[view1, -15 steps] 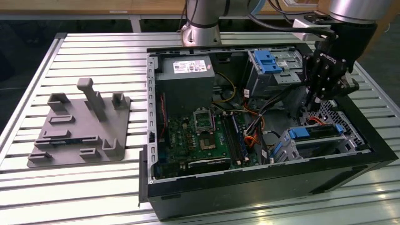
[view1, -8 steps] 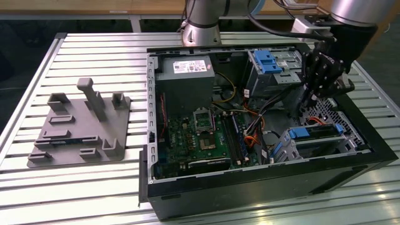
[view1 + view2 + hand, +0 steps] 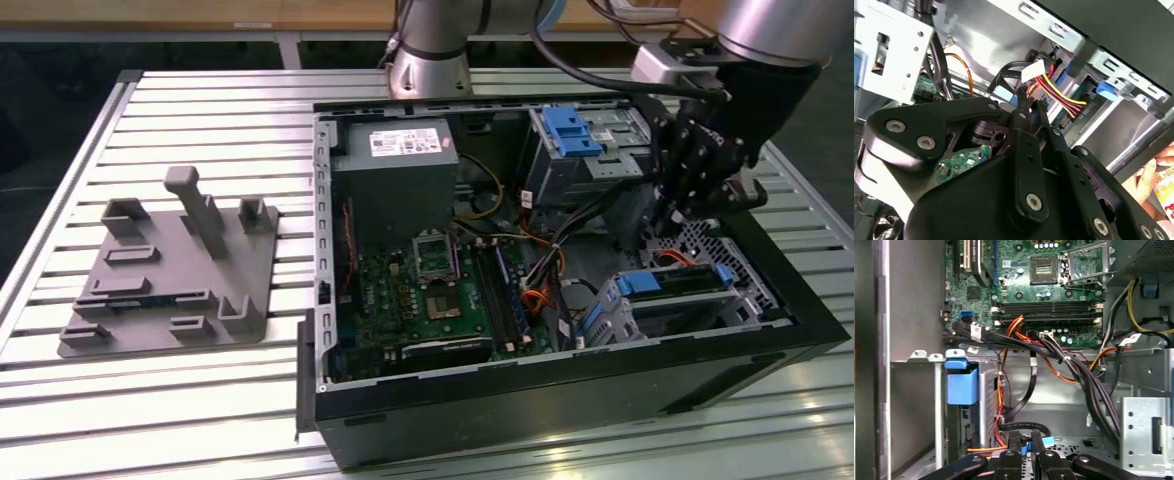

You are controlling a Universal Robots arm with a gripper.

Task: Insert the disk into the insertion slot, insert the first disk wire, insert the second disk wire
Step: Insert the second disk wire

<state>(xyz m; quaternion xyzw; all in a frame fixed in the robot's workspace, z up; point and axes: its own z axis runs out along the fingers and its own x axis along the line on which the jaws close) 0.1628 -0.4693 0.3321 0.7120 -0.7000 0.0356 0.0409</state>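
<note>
— Silver rectangular disk in its bright blue plastic carrier (image 3: 663,284): where?

— Seated flat in the grey perforated sheet-metal insertion slot (image 3: 701,318), at about four o'clock inside the open black computer case (image 3: 561,400) in the exterior view. Blue carrier end on the side of the green motherboard (image 3: 427,290).

— And the black multi-link gripper (image 3: 683,212)?

— Hanging at about two o'clock in the case, just above the slot's twelve o'clock edge. Placed between that slot and the other grey metal cage with a wide blue latch (image 3: 574,130) at one o'clock.

— Fingers (image 3: 1015,447)?

— Drawn close together in both wrist views. Pinched on a small blue plug on a black cable (image 3: 1026,444) in the first wrist view.

— Anything near the tips?

— Red, yellow and black wire bundle with a white connector (image 3: 1056,90), just beyond them in the second wrist view. Touching or not, impossible to tell.

— Outside the case?

— Grey plastic fixture plate with upright posts (image 3: 174,270), at nine o'clock, near the case wall, on the silver slatted metal table (image 3: 200,100).
</note>
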